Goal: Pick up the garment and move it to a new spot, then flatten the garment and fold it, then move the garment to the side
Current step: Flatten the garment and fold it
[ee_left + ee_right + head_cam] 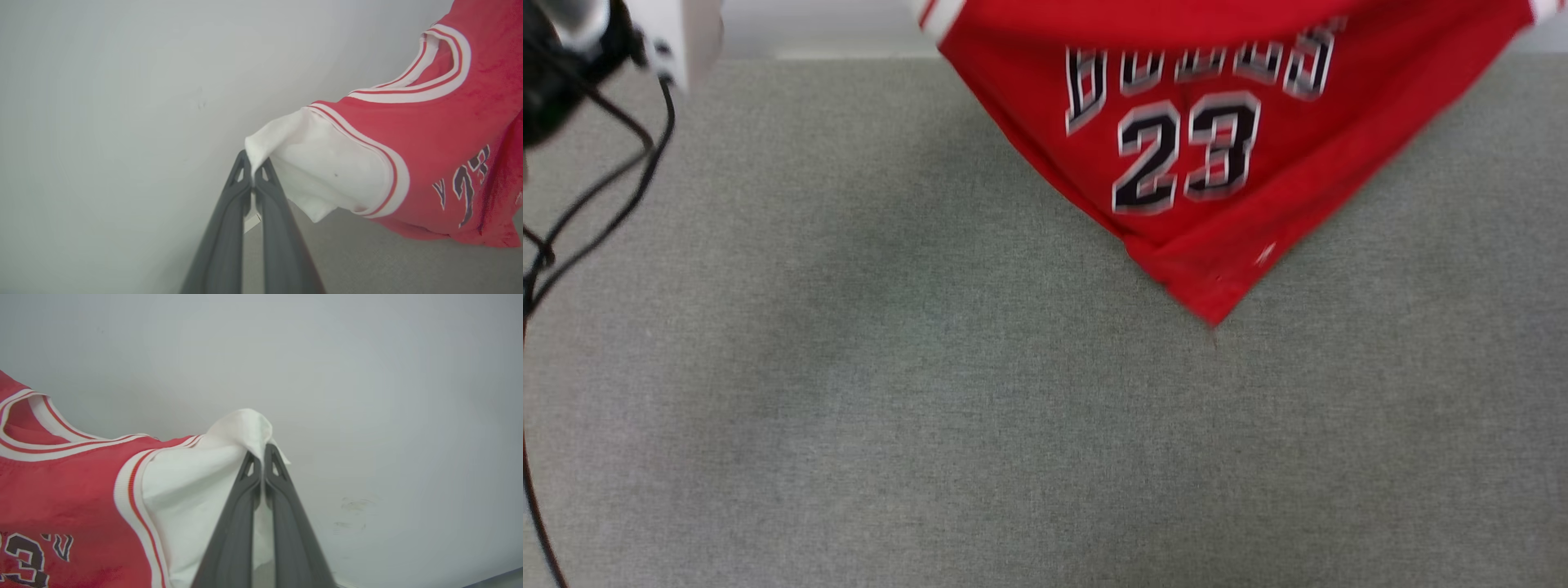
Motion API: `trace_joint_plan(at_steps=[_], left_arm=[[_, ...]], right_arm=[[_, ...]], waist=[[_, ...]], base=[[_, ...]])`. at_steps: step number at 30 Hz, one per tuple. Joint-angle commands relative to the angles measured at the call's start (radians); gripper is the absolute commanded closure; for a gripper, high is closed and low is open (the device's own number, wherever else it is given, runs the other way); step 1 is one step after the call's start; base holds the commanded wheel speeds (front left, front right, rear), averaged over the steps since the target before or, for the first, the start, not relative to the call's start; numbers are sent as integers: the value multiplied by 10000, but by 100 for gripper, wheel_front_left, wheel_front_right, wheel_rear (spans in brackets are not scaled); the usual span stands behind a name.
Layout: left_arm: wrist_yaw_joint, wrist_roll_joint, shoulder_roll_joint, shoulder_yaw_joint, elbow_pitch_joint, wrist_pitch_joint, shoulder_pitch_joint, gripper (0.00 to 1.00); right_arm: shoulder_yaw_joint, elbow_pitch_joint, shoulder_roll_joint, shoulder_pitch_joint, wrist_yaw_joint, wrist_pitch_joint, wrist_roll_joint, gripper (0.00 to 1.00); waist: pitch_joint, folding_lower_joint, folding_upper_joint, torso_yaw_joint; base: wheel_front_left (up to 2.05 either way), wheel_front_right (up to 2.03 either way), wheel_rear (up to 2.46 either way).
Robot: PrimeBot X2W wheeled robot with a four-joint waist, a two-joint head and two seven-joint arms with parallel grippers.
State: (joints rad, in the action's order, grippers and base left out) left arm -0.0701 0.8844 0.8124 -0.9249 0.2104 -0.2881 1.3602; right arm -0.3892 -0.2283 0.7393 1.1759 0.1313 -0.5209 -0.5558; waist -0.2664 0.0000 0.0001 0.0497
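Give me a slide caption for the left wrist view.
Left gripper shut on the white sleeve of the red jersey T-shirt, held before a pale wall.

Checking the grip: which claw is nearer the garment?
Neither, a tie: the left claw pinches one white sleeve of the garment, the right claw the other sleeve.

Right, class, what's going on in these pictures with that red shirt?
The robot holds the red shirt up by its two white sleeves. The left hand is shut on one sleeve tip, the right hand on the other. The shirt hangs spread between them, its lowest corner over the grey table. It is not yet laid flat or folded.
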Motion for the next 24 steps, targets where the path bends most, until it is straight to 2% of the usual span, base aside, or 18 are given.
trace_joint_plan(at_steps=[1,7,15,21,24], left_arm=[[-86,-109,-281,130,368,109,488,100],[-314,-510,-995,347,1953,445,2192,100],[-478,-872,-1569,639,3655,1435,3948,100],[-553,-1030,-1879,556,4670,2177,4616,100],[-579,-1005,-2017,284,5018,2435,4397,100]], right_arm=[[47,-331,-276,622,-9,201,428,100],[-71,-1643,-1165,2714,-9,762,1845,100],[-137,-3226,-2015,5056,-10,1647,3306,100],[-264,-4304,-2501,5927,-9,2177,3865,100],[-410,-4784,-2721,5849,-9,2427,3838,100]], waist=[[-285,0,-1,20],[-962,0,-1,13],[-1790,0,-1,68],[-2009,0,-1,118],[-2056,0,-1,136]], base=[[0,0,0],[0,0,0],[0,0,0],[0,0,0],[0,0,0]])
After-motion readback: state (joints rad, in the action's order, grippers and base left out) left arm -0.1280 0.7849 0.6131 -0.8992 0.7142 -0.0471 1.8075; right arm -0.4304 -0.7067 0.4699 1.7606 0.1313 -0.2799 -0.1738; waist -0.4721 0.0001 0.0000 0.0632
